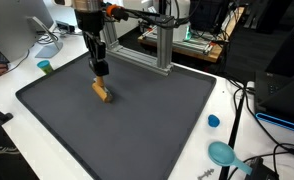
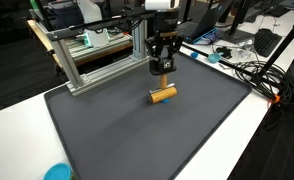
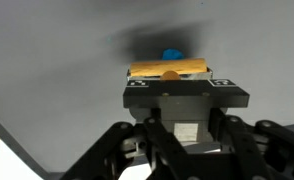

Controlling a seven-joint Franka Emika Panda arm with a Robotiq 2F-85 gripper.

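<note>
Grey mat (image 2: 137, 140) on white table (image 2: 255, 140): wooden cylinder (image 2: 164, 95) is held by its handle above mat.
Gripper (image 2: 164, 70) hangs just above cylinder, closed on its handle.

The wooden cylinder (image 2: 164, 95) was held by its handle in the gripper, above the dark grey mat (image 2: 117, 140), flat and untilted. It was short, tan and plain, with a paler end face. It hung over the mat's far half, near the middle, well in from every edge.
</note>
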